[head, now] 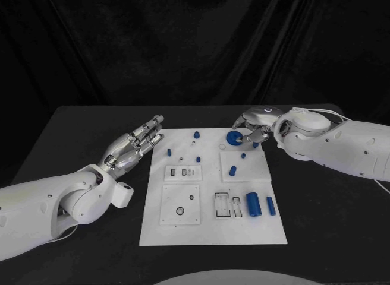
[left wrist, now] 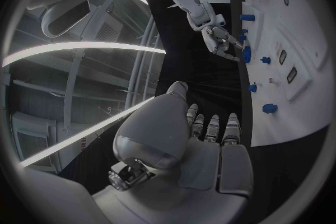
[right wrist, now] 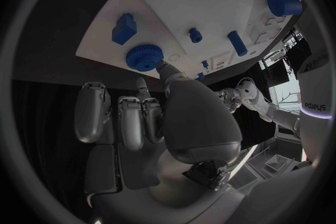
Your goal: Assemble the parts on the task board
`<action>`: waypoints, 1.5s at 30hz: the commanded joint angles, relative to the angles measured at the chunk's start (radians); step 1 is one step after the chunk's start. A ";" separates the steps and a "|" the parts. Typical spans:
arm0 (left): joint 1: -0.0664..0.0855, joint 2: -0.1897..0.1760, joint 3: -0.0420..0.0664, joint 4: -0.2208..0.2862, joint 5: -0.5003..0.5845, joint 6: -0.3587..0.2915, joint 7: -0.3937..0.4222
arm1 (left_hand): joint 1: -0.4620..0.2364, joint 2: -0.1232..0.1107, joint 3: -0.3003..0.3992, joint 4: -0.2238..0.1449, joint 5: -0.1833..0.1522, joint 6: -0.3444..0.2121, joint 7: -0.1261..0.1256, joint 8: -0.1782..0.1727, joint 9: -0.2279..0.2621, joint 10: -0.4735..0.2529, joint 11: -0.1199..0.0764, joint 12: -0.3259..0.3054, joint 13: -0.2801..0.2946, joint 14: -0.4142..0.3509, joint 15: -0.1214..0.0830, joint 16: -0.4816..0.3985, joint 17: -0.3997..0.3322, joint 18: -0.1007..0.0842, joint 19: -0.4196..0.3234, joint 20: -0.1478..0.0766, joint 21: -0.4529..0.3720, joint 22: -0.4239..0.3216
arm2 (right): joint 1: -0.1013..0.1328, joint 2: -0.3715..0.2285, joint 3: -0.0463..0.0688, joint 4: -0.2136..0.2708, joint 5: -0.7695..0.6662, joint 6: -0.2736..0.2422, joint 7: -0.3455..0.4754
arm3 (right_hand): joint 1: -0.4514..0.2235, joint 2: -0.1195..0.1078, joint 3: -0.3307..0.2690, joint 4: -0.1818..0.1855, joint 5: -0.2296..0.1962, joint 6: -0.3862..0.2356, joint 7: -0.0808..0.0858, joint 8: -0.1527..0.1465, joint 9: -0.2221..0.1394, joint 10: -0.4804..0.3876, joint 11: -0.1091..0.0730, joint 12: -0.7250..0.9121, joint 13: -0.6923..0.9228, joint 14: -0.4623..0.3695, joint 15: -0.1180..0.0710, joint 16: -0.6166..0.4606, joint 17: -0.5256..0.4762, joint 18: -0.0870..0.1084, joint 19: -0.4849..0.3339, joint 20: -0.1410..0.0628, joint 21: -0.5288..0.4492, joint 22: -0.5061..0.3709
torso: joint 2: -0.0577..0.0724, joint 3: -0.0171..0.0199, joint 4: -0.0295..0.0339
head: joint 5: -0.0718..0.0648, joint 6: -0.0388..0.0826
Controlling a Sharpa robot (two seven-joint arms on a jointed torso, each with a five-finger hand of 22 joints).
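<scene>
Black table (head: pixel 84 127), dark drape behind. Left hand (head: pixel 135 145) hovers beside the white task board (head: pixel 212 231), fingers straight, holding nothing. Blue gear (head: pixel 233 139) sits at the board's far edge; right hand (head: pixel 255 127) fingertips are at it. Likely light, rigid plastic; ridged rim gives grip.

White arm (right wrist: pixel 311 95) seen in the right wrist view: a small dark word printed on it, too blurred to read with certainty.
</scene>
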State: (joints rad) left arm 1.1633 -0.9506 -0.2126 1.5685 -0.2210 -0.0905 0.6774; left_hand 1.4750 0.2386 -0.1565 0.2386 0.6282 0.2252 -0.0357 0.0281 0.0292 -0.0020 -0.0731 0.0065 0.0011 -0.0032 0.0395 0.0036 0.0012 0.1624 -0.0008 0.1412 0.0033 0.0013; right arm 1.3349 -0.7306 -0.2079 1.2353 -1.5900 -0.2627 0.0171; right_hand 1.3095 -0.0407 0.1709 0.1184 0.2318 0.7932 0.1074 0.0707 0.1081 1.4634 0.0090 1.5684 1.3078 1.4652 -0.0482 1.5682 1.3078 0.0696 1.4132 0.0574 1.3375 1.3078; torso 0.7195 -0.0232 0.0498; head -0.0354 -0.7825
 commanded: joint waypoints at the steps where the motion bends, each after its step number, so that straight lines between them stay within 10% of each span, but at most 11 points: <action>1: 0.000 0.002 0.001 0.001 -0.003 0.017 0.085 | 0.010 0.004 0.008 0.001 0.004 -0.001 0.009 0.002 0.001 0.002 0.007 -0.007 -0.001 0.003 0.007 -0.004 -0.001 0.011 0.001 0.007 -0.003 -0.001 | -0.007 0.005 0.001 -0.010 -0.001 0.008 -0.018 | 0.008 -0.001 0.001 -0.007 0.003 0.009 0.001 0.006 0.002 0.107 0.004 0.002 0.263 0.106 -0.002 0.003 0.263 0.001 -0.006 0.002 -0.003 0.052 | 0.000 0.0005 -0.0001 | 0.000 -0.002; 20: 0.000 0.004 0.001 -0.003 -0.003 0.027 0.081 | 0.011 0.005 0.013 -0.003 0.005 -0.001 0.011 0.002 0.001 0.002 0.011 -0.007 -0.001 0.003 0.011 -0.004 -0.001 0.010 0.001 0.010 -0.003 -0.001 | -0.029 0.043 0.001 -0.066 -0.001 0.055 -0.026 | 0.011 0.000 0.006 -0.026 -0.002 0.079 0.005 0.045 0.029 0.107 0.008 0.002 0.263 0.106 0.001 0.003 0.263 0.003 -0.009 0.005 -0.015 0.050 | 0.001 0.0001 0.0000 | 0.001 -0.009; 30: -0.001 0.005 0.001 -0.005 -0.003 0.034 0.077 | 0.012 0.006 0.016 -0.006 0.005 0.000 0.013 0.003 0.001 0.002 0.013 -0.007 -0.001 0.003 0.013 -0.004 -0.001 0.010 0.001 0.012 -0.003 -0.001 | -0.035 0.041 0.001 -0.064 -0.001 0.053 0.001 | 0.048 0.004 0.062 -0.100 0.251 0.171 -0.005 0.158 0.133 0.107 0.009 0.002 0.263 0.106 0.000 0.003 0.263 0.004 -0.010 0.003 -0.027 0.054 | 0.000 -0.0002 -0.0004 | 0.005 -0.011; 45: -0.001 0.001 0.001 -0.003 -0.003 0.041 0.071 | 0.013 0.007 0.029 -0.015 0.005 -0.002 0.016 0.002 0.001 0.002 0.016 -0.007 -0.001 0.003 0.019 -0.004 -0.001 0.010 0.001 0.019 -0.003 -0.001 | -0.016 0.017 0.001 0.007 -0.001 0.019 0.016 | 0.046 0.004 0.073 -0.124 0.203 0.148 -0.001 0.195 0.189 0.107 0.018 0.002 0.263 0.106 0.008 0.003 0.263 0.005 -0.010 0.010 -0.034 0.055 | 0.000 0.0006 -0.0009 | 0.011 -0.018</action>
State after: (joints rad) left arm 1.1630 -0.9498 -0.2126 1.5630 -0.2211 -0.0661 0.6775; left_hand 1.4790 0.2426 -0.1342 0.2218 0.6282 0.2252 -0.0284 0.0281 0.0292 0.0013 -0.0626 0.0065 0.0017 0.0004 0.0504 0.0036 0.0010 0.1624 -0.0006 0.1556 0.0033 0.0013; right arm 1.3156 -0.7119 -0.2056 1.2293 -1.5803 -0.2476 0.0339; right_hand 1.3661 -0.0361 0.2469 -0.0044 0.4401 0.9187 0.1360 0.1527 0.0315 1.4665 0.0199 1.5683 1.3075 1.4650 -0.0480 1.5682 1.3076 0.0698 1.4060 0.0646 1.3069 1.3074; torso 0.7191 -0.0226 0.0486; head -0.0247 -0.7991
